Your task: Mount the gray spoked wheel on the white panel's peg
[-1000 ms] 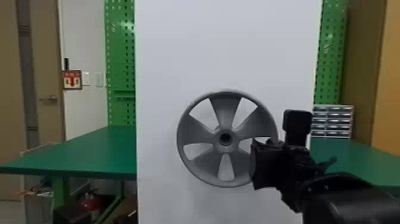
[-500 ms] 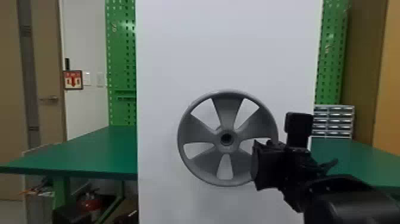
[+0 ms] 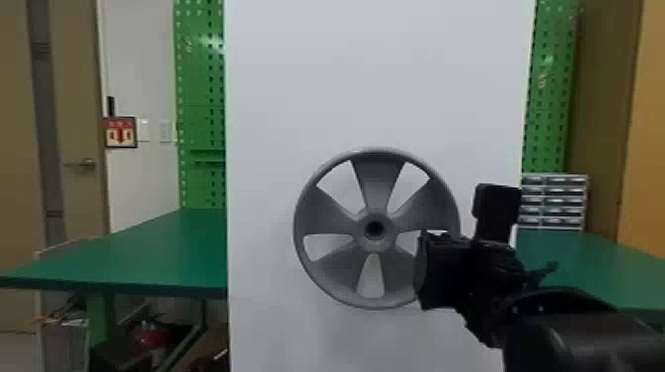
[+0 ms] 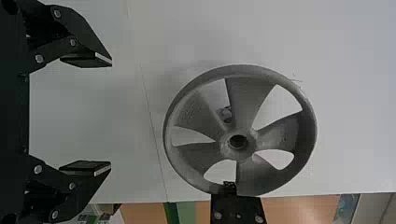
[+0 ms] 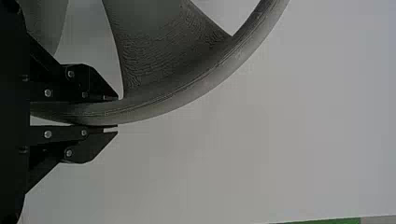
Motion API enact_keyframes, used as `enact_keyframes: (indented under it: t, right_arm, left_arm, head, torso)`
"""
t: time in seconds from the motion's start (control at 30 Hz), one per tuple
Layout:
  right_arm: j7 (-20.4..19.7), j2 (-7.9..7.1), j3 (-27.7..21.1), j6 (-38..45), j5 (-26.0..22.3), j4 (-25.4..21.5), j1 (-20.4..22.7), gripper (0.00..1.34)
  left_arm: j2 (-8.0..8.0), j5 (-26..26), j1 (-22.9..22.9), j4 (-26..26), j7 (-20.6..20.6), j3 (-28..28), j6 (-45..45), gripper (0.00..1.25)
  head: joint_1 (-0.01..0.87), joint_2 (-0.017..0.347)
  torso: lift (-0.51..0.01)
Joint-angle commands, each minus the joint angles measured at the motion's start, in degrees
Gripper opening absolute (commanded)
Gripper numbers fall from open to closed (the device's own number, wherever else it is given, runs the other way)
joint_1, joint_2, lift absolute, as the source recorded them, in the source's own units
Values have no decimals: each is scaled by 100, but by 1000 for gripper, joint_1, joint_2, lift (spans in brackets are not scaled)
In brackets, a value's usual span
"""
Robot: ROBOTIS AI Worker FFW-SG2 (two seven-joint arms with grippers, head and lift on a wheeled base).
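The right gripper (image 3: 421,269) is closed on the rim of the wheel (image 3: 378,180). In its own wrist view one flat finger lies inside the rim and the other outside, with the gray edge pinched between them. The left gripper (image 4: 112,114) is wide open, its fingers well apart, with only air between them; in its wrist view the wheel is beyond the tips and touches neither.

The wheel is upright in front of the panel (image 3: 376,74), its face and open hub (image 3: 375,227) toward the head camera. In the left wrist view a small fitting (image 4: 226,113) shows through a gap between two spokes, near the hub and behind the wheel — whether it is the peg, I cannot tell. Nor can I tell whether the wheel's back touches the panel. In the head view the right gripper covers the wheel's lower right edge, the arm running off toward the lower right corner.

The panel stands between two green stretches of table (image 3: 163,247), and hides part of the pegboard (image 3: 200,99) behind. Right of it are small drawers (image 3: 554,200); on the left, a red sign (image 3: 119,132) and a door (image 3: 74,198).
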Motion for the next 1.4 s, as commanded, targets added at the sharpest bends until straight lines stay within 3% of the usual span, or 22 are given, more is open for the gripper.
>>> enact_keyframes:
  t: [0.0,0.63,1.37]
  right_arm:
    - [-20,27,-79,112,-192,-18,-47,163]
    - [-20,-8,-325,112,-315,43,-170,160]
    - [305,-60,-457,-204,-447,685,-372,161]
  left_arm:
    - [0,-1,8,0,0,0,0,781]
    - [0,-1,8,0,0,-9,0,781]
    - [9,-1,-10,0,0,0,0,778]
  head:
    - [123,-8]
    - [123,-8]
    - [123,-8]
  torso:
    - [-408]
    - [-408]
    - [-408]
